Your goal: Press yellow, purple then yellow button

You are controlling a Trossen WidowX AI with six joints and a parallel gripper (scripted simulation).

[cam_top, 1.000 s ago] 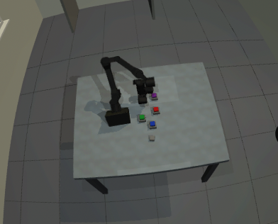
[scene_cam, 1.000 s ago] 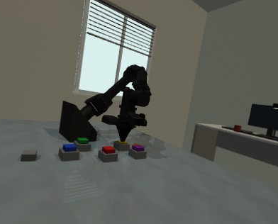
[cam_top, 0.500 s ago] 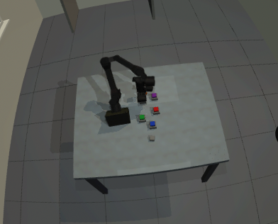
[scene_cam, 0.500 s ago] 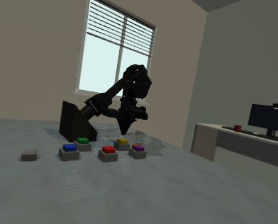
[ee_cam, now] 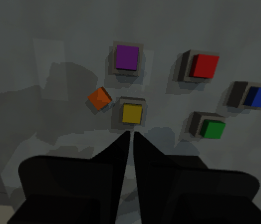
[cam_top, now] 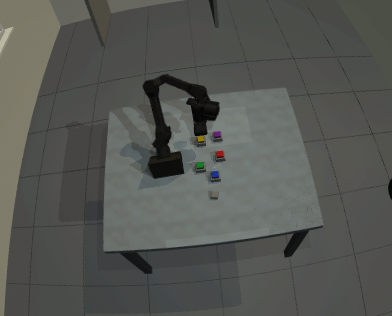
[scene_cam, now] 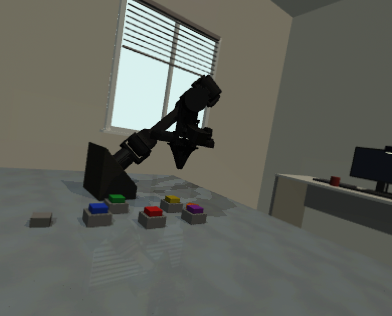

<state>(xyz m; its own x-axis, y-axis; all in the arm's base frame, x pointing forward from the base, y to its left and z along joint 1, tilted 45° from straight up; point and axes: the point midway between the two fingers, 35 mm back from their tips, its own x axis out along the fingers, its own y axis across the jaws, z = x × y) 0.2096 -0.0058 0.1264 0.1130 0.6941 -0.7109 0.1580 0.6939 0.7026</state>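
Wrist view: I see my tool (ee_cam: 131, 134) pinched shut on nothing, hanging above the yellow button (ee_cam: 131, 113) mid-surface.

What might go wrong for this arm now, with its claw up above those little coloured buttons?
Two risks, as I judge it. The small orange block lies right beside the yellow button and near the purple button, so the shut claw, hanging above the yellow one, could nudge it on the way across. The red button and green button also sit near, so a badly aimed descent might press a wrong one.
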